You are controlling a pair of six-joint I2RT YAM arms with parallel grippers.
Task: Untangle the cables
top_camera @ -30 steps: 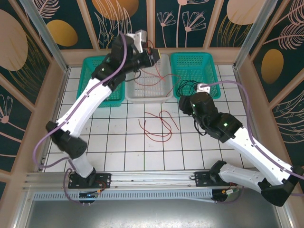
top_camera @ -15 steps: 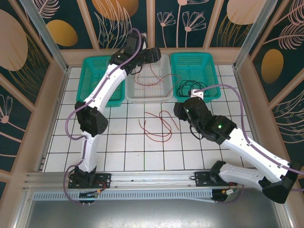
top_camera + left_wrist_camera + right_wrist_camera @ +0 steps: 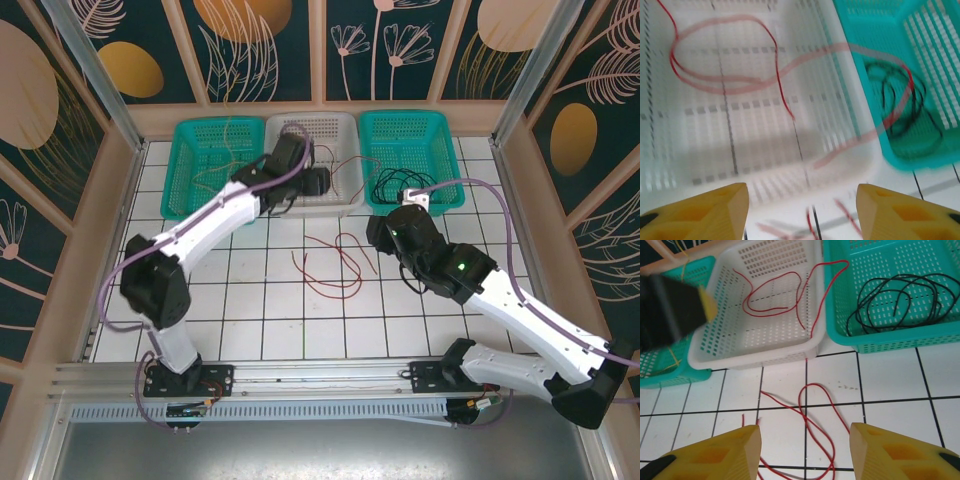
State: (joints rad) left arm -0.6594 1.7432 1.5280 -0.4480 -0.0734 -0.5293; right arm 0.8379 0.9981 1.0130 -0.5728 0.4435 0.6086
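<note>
Loose red cables (image 3: 335, 265) lie looped on the white tiles, and show close up in the right wrist view (image 3: 815, 415). Another red cable (image 3: 725, 80) rests in the white basket (image 3: 345, 205), one end draped over the rim toward the right teal basket (image 3: 452, 200). That teal basket holds a black cable (image 3: 900, 300). A yellow cable (image 3: 672, 360) lies in the left teal basket (image 3: 175, 205). My left gripper (image 3: 802, 215) hovers open over the white basket's near wall, nothing between its fingers. My right gripper (image 3: 805, 455) stands open above the floor cables, apart from them.
The three baskets sit in a row along the back wall. Wooden walls and metal posts (image 3: 110, 110) fence the tiled floor. My left gripper (image 3: 670, 310) shows as a dark block over the white basket.
The left arm came down from high over the back of the white basket toward its front. Its jaws opened and the red cable now lies in the basket. The right arm shifted slightly.
</note>
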